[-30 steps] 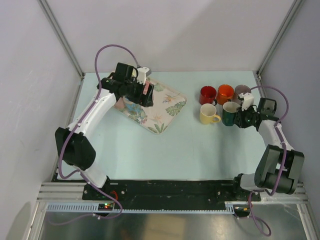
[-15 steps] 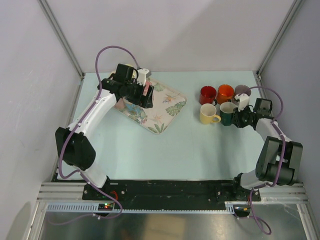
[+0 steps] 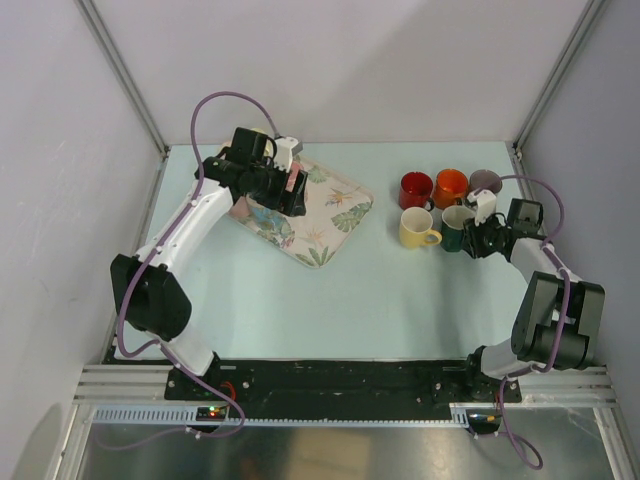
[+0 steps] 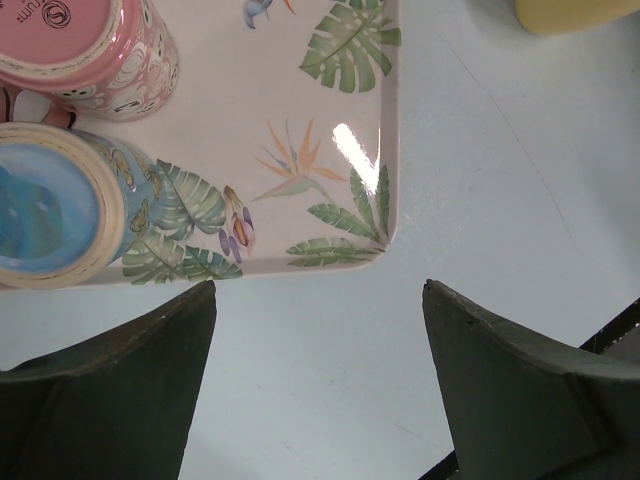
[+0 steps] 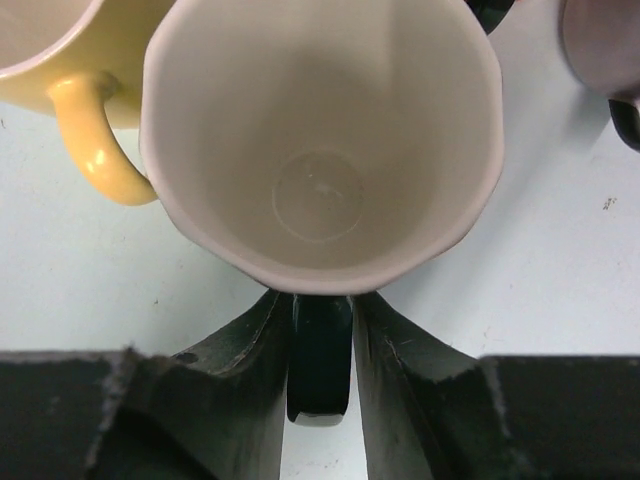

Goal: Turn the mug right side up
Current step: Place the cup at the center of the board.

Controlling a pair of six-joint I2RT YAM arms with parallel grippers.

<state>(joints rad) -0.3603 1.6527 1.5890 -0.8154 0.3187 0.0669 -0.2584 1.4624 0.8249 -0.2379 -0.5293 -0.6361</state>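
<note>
Mug (image 5: pixel 320 140) stays upright. Right gripper (image 5: pixel 320 300) hugs its handle (image 5: pixel 320 375); squeezing or not, I cannot tell. Left gripper (image 4: pixel 318 290) is spread wide. Pink mug (image 4: pixel 90 50) letters are unreadable.

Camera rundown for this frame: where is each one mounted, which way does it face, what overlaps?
Top external: above and behind the arm bases, looking down on the pale blue table; both arms show whole.
Left wrist: on the left arm, facing down at a corner of the floral rectangular tray; the open left gripper frames the bottom.
Right wrist: on the right arm, looking into the dark green mug with a white inside; right gripper flanks its handle.
Shared: top and right wrist both show the yellow ceramic mug.
</note>
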